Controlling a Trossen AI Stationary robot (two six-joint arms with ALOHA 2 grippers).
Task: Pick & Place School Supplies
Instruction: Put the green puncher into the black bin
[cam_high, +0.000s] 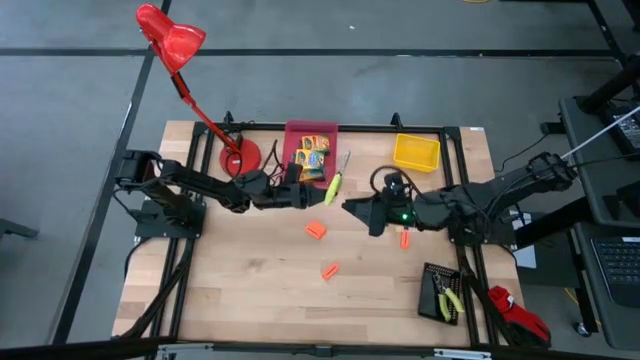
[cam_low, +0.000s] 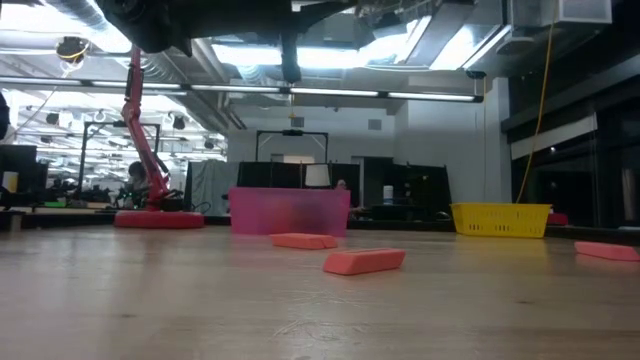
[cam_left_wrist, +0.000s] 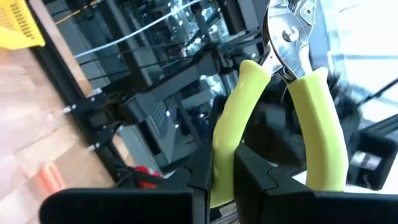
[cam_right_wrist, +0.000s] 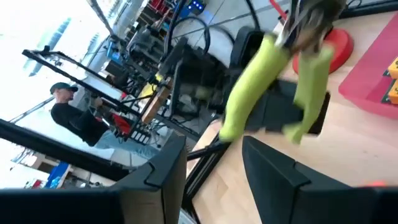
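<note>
My left gripper (cam_high: 318, 193) reaches in from the table's left and is shut on the pliers (cam_high: 334, 183), whose lime-green handles (cam_left_wrist: 314, 118) and metal jaws (cam_left_wrist: 287, 34) fill the left wrist view. My right gripper (cam_high: 351, 207) hovers open just right of them. In its wrist view the pliers (cam_right_wrist: 273, 81) hang ahead of its spread fingers (cam_right_wrist: 214, 180). Three orange stubby pieces (cam_high: 316, 230) (cam_high: 330, 271) (cam_high: 405, 239) lie flat on the table. Crayon boxes (cam_high: 312, 152) sit in the pink bin (cam_high: 296, 128). My left gripper pinches one lime-green handle (cam_left_wrist: 222, 158) of the pliers near its free end, between the two fingers (cam_left_wrist: 258, 177). It comes about level from the table's left, and the handle runs on outward past the fingertips. The other handle (cam_left_wrist: 323, 143) stands free beside them. The pliers are lifted clear of the table.
The red lamp's base (cam_high: 240, 157) stands left of the pink bin, and its head (cam_high: 170, 38) reaches over the far left. A yellow bin (cam_high: 416, 152) is at the far right. A black bin (cam_high: 443, 293) at the near right holds another pair of pliers (cam_high: 452, 300).
</note>
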